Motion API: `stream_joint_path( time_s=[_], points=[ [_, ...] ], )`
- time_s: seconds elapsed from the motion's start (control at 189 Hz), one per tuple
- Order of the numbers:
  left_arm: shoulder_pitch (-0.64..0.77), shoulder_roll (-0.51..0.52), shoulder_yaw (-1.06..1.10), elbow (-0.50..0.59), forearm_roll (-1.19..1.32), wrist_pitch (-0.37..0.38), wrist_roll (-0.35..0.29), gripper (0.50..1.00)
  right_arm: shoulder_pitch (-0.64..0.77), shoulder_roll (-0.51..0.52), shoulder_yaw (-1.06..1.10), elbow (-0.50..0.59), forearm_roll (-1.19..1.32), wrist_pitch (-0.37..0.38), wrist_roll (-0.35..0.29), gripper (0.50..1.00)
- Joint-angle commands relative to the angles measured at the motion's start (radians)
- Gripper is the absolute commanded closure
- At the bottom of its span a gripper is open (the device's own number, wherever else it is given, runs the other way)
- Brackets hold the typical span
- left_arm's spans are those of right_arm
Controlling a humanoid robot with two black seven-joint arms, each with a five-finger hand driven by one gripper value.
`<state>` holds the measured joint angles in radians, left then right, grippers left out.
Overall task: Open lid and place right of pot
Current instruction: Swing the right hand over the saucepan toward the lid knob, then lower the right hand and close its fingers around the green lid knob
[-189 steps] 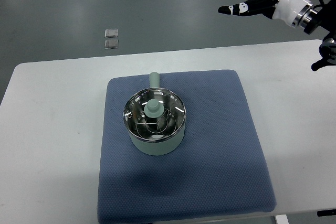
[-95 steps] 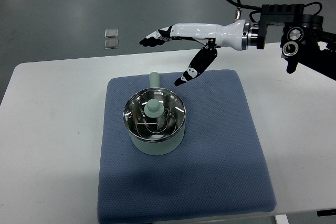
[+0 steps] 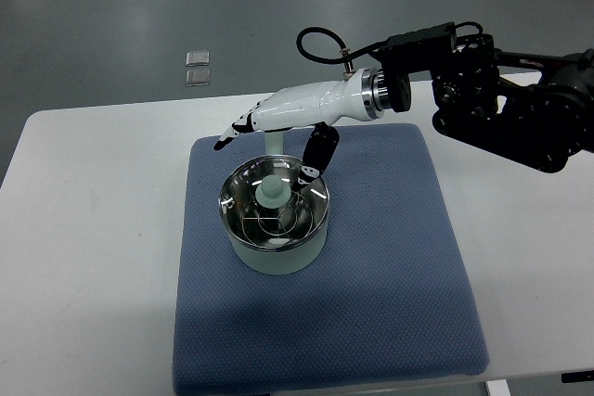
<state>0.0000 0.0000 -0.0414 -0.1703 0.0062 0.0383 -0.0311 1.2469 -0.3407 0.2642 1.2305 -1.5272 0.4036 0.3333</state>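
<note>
Approach step. The right hand (image 3: 278, 132) hangs above the pot (image 3: 275, 220), fingers spread, thumb angled down beside the lid (image 3: 274, 203) knob, holding nothing. Lid sits seated on the pot, left of centre, toward the back of the blue mat (image 3: 390, 275). Next move calls for closing around the knob.

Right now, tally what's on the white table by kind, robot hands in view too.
Blue quilted mat: 1
Pale green pot: 1
Glass lid with pale green knob: 1
White-and-black robot right hand: 1
Total: 4
The two small clear squares lie on the floor, not the white table.
</note>
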Motion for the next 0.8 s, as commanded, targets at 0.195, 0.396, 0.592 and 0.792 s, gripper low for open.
stream_joint_path(
  time_s=[0.195,0.396,0.592,0.792],
  points=[
    [0.000,0.000,0.000,0.000,0.000,0.000,0.000,0.500,0.006,0.012,0.000,0.001,-0.047,0.003,-0.016,0.572],
    [0.000,0.000,0.000,0.000,0.000,0.000,0.000,0.500,0.006,0.014,0.000,0.001,-0.126,0.003,-0.014,0.572],
    [0.000,0.000,0.000,0.000,0.000,0.000,-0.001,0.500,-0.003,0.034,0.000,0.000,-0.229,-0.002,-0.022,0.572],
    [0.000,0.000,0.000,0.000,0.000,0.000,0.000,0.500,-0.003,0.035,0.000,0.000,-0.254,0.004,-0.022,0.572]
  ],
)
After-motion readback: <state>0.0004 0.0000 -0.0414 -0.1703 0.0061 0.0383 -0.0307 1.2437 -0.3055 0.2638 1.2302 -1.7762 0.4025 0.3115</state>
